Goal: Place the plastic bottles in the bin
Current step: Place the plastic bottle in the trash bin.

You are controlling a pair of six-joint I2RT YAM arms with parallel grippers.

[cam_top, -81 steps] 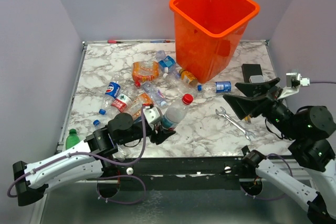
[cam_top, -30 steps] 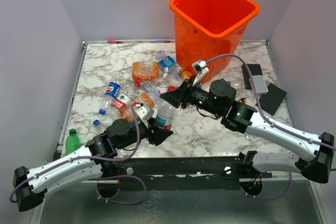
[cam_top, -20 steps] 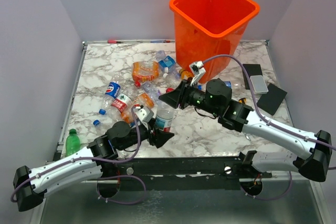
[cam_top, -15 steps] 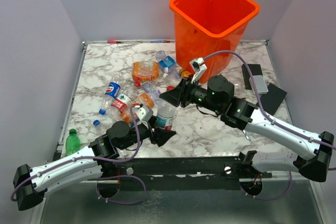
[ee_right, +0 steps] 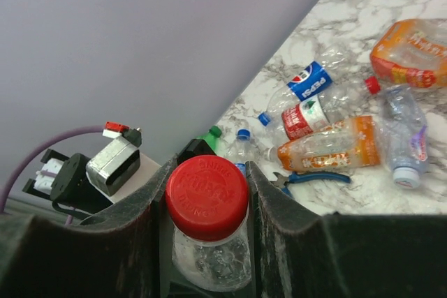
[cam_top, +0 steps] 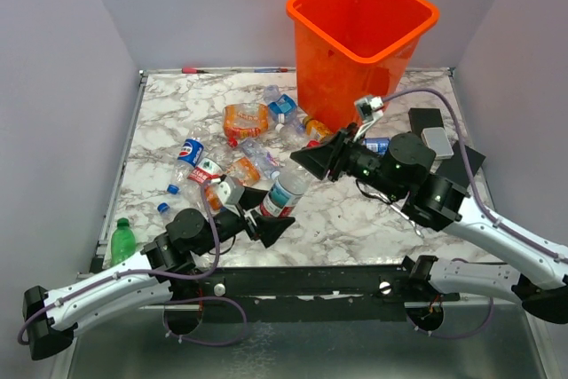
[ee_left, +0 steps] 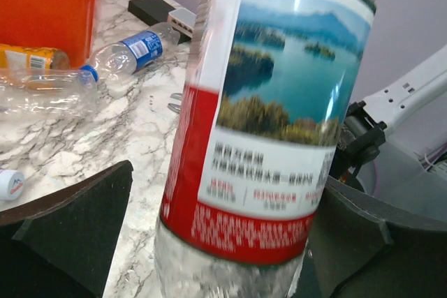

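A clear plastic bottle (cam_top: pixel 282 193) with a red, white and landscape label (ee_left: pixel 279 102) leans between my two arms above the table's front. My right gripper (cam_top: pixel 303 163) is shut on its red cap (ee_right: pixel 207 197), with a finger pressed against each side. My left gripper (cam_top: pixel 264 213) stands open around the bottle's lower body (ee_left: pixel 230 270), with a gap at its left finger (ee_left: pixel 66 225). Several more plastic bottles lie on the marble: a crushed orange one (cam_top: pixel 246 119), a Pepsi one (cam_top: pixel 189 152), a green one (cam_top: pixel 122 235) and a blue-labelled one (cam_top: pixel 377 146). The orange bin (cam_top: pixel 306 19) stands at the back.
Blue-handled pliers (ee_right: pixel 318 178) lie among the bottles at the left. Black and grey blocks (cam_top: pixel 429 123) sit on the table's right side beside my right arm. Grey walls close in the table on both sides.
My left gripper has opened wide and let go of the bottle. My right gripper, shut on the cap, has drawn back to the right, and the bottle now leans that way.
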